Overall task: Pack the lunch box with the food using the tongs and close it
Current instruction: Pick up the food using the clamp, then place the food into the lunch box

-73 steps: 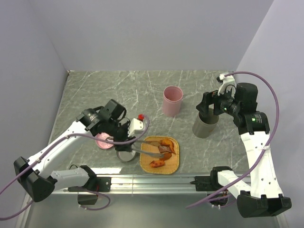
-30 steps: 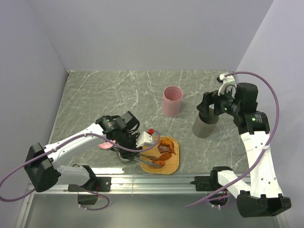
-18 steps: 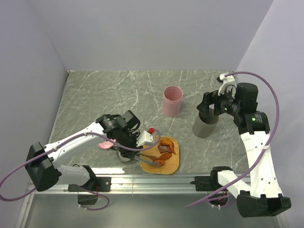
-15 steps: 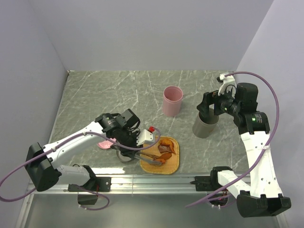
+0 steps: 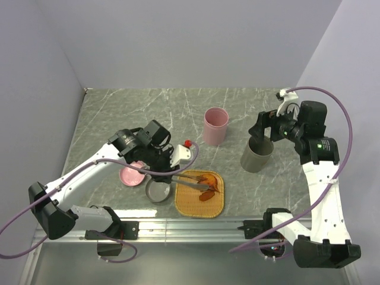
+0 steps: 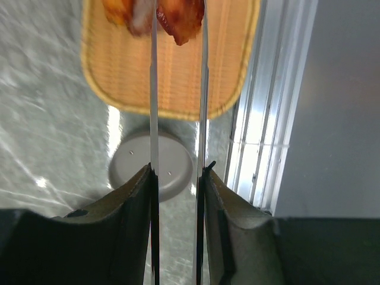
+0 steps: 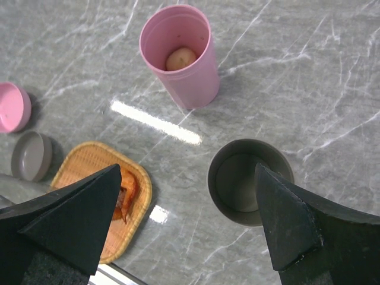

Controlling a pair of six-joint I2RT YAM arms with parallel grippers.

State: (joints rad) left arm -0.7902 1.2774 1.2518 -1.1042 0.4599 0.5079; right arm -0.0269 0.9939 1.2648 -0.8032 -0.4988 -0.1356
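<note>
My left gripper (image 5: 172, 172) is shut on the silver tongs (image 5: 193, 183), whose two thin arms (image 6: 153, 89) reach out over the woven tray (image 6: 172, 77). A brown-orange food piece (image 6: 180, 18) sits between the tong tips, with another piece (image 6: 127, 12) just to its left. My right gripper (image 7: 190, 219) hangs open above the tall grey cup (image 7: 250, 181), holding nothing. The pink cup (image 7: 181, 53) stands upright with a pale ball (image 7: 181, 58) inside. A shallow grey dish (image 5: 158, 191) and a pink dish (image 5: 130, 176) lie left of the tray.
The tray (image 5: 200, 193) lies close to the table's near edge, right by the metal rail (image 5: 196, 225). The grey cup (image 5: 257, 155) stands right of the pink cup (image 5: 215, 126). Walls close in the back and both sides.
The left wrist has shifted only a little, at about the same height. The tong tips have shifted toward the tray's middle and closed a little on a food piece. The right arm barely moved.
</note>
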